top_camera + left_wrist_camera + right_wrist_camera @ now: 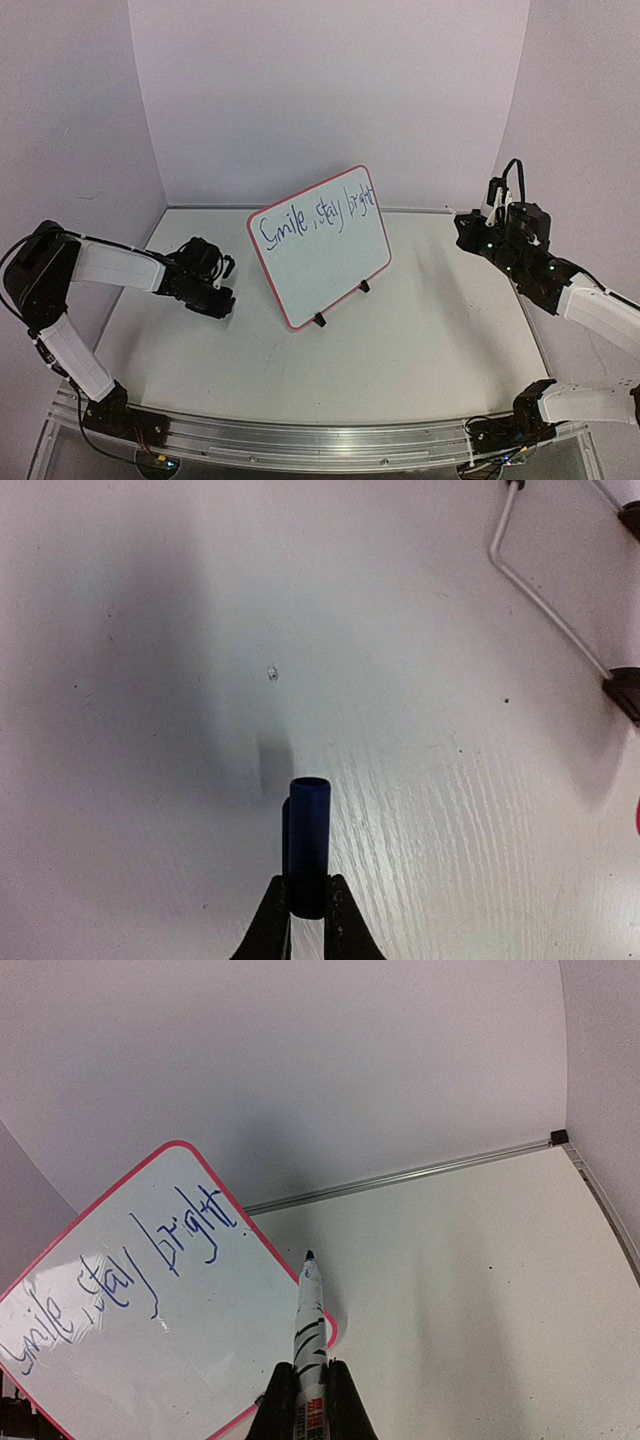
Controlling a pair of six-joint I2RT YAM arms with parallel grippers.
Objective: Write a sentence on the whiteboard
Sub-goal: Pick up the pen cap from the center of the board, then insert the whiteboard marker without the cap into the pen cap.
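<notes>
Nearest the top camera, an aluminium rail [320,440] is seen along the near edge of the white worktop [430,340], with both arm bases fixed on it. At the middle of the worktop the whiteboard [320,245] is stood on two black clip feet [320,320], leaned back and turned so that its lower edge runs from near left to far right. It is framed in thin red-pink with rounded corners.

The left arm [110,265] is stretched low toward the board's left side, and the right arm [590,300] is raised well apart from the board on the right.

The left claw [307,920] is closed tight on a blue cap [309,845], whose open end is pointed away over the worktop. The right claw [310,1400] is likewise closed, on a marker [310,1340] with a white, black-striped barrel and its dark tip bared toward the board's right edge. There is no contact between tip and board.

The sentence [315,220], "Smile, stay bright", is written in thin blue letters along the board's upper part.
</notes>
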